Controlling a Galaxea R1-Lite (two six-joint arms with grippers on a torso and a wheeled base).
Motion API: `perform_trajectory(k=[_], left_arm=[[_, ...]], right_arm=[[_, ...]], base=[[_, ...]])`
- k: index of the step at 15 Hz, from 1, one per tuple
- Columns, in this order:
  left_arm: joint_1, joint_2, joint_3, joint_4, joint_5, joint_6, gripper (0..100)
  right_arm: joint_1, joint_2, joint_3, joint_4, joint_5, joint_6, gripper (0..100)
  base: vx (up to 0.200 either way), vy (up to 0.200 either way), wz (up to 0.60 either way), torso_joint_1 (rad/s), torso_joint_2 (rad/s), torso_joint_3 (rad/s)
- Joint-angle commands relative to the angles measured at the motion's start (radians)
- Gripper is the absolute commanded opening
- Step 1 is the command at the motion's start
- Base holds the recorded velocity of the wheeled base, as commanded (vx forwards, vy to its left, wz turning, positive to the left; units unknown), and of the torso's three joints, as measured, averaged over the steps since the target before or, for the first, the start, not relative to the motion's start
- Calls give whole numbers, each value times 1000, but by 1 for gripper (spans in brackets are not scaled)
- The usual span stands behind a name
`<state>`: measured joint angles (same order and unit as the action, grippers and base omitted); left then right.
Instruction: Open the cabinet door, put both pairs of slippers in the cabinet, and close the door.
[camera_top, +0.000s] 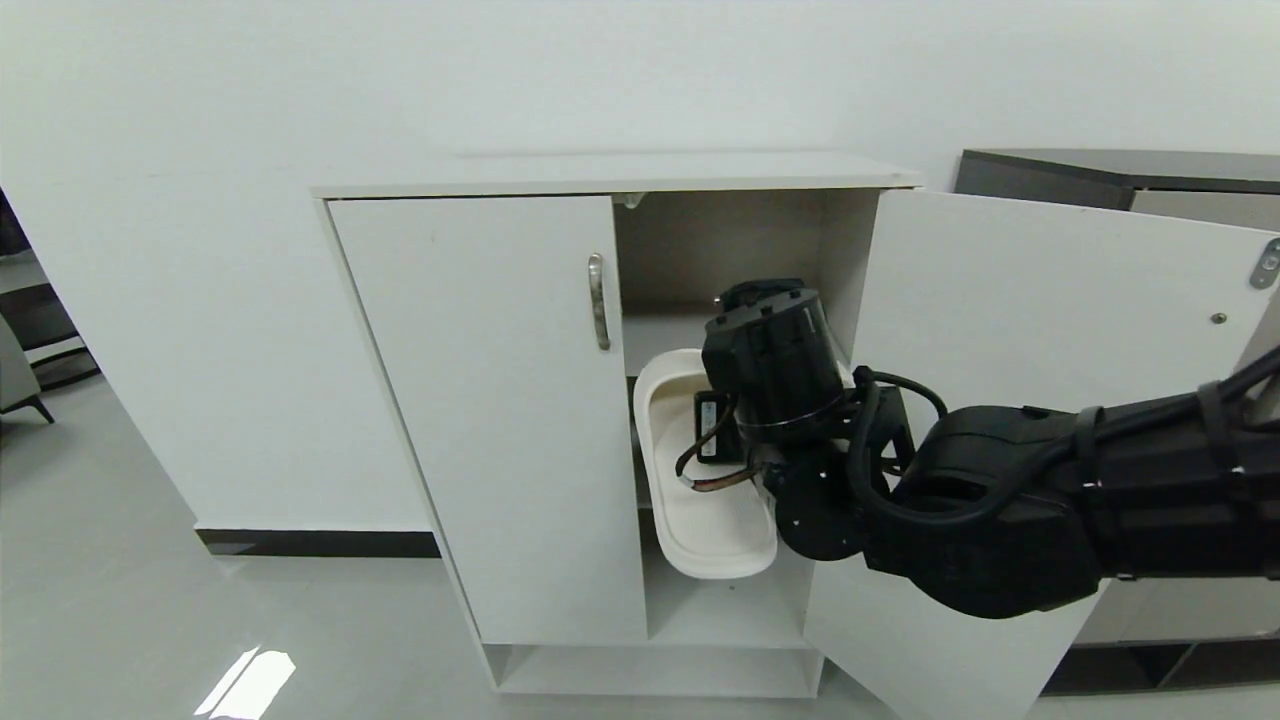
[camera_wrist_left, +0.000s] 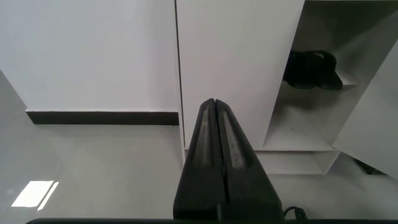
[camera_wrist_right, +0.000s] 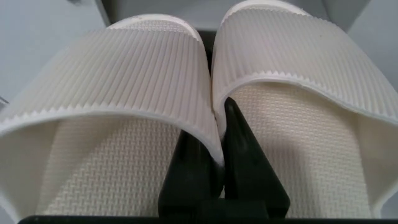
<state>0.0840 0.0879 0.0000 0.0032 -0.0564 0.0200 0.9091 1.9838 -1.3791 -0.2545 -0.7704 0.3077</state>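
Note:
The white cabinet (camera_top: 480, 400) has its left door shut and its right door (camera_top: 1000, 330) swung open. A pair of white ribbed slippers (camera_wrist_right: 143, 81) hangs tilted in the open right half, its insoles (camera_top: 700, 500) facing out. My right gripper (camera_wrist_right: 219, 124) is shut on the slippers, its fingers pinching the two inner strap edges together. In the head view the wrist (camera_top: 775, 360) hides those fingers. My left gripper (camera_wrist_left: 215, 109) is shut on nothing, low over the floor in front of the shut door. A dark shape (camera_wrist_left: 311, 68) lies on a cabinet shelf; what it is I cannot tell.
The shut door carries a metal handle (camera_top: 598, 300). The bottom shelf (camera_top: 720, 610) of the open half is bare. A dark-topped unit (camera_top: 1120, 175) stands behind the open door. Shiny grey floor (camera_top: 150, 600) spreads to the left.

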Motion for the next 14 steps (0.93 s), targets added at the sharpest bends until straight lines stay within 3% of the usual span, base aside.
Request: perform_trajectory(k=[1,6,14], left_arm=[[0,1,0,0,0,0,0],[0,1,0,0,0,0,0],[0,1,0,0,0,3,0]], right_arm=[[-13,3,29,-40,8,-24,0],[-23,6,29,-37,37,-25,0],[-62,79,-58,-37,45,-59,0]], base=[[0,0,0,0,0,0],[0,0,0,0,0,0],[200,0,0,1,2,4]])
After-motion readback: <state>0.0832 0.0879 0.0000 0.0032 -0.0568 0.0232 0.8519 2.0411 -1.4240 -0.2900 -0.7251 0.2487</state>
